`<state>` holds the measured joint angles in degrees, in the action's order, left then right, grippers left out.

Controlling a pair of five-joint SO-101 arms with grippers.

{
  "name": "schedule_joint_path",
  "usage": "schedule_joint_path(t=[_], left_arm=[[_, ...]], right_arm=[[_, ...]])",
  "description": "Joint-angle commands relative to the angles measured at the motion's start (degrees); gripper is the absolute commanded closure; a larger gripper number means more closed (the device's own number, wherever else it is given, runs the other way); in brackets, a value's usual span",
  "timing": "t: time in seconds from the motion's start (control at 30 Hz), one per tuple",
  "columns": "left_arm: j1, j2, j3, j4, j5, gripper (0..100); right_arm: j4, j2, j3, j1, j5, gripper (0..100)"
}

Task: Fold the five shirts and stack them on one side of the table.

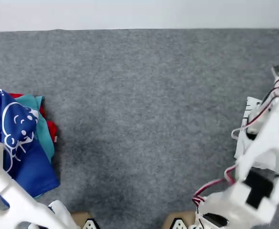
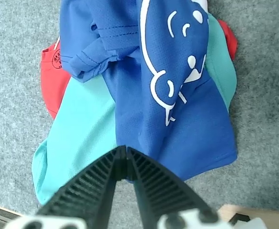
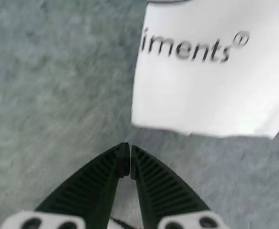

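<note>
Grey mat (image 1: pixel 144 95): three shirts (image 2: pixel 177 119) stacked; one white shirt (image 3: pixel 206 81) well apart.

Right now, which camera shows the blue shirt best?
The left wrist view: the blue shirt lies nearly whole there, atop a teal shirt and a red shirt. The high view has it at its left edge, partly behind the left arm. The right wrist view faces a white shirt.
</note>
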<state>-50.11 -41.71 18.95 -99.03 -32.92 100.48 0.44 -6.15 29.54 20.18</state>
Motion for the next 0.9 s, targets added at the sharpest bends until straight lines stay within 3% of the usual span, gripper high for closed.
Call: schedule_joint_path(t=[0.0,0.23,0.37,0.5,0.87], left_arm=[[0.4,-0.7,-0.2,1.1,0.5,99],[2.3,-0.7,3.3,1.1,-2.9,99],[0.3,-0.8,6.7,1.1,-6.9,86],[-3.3,-0.7,7.3,7.0,-7.2,77],[-3.6,-0.7,18.2,22.1,-12.1,76]], right_arm=[[2.4,-11.1,7.6,-0.8,-0.6,99.0],[2.4,-23.3,22.2,-0.6,-0.7,99.0],[2.3,-27.7,28.7,-0.7,-0.7,99.0],[2.5,-30.1,32.6,-0.4,-0.7,99.0],[2.5,-38.4,39.1,-0.6,-4.1,99.0]])
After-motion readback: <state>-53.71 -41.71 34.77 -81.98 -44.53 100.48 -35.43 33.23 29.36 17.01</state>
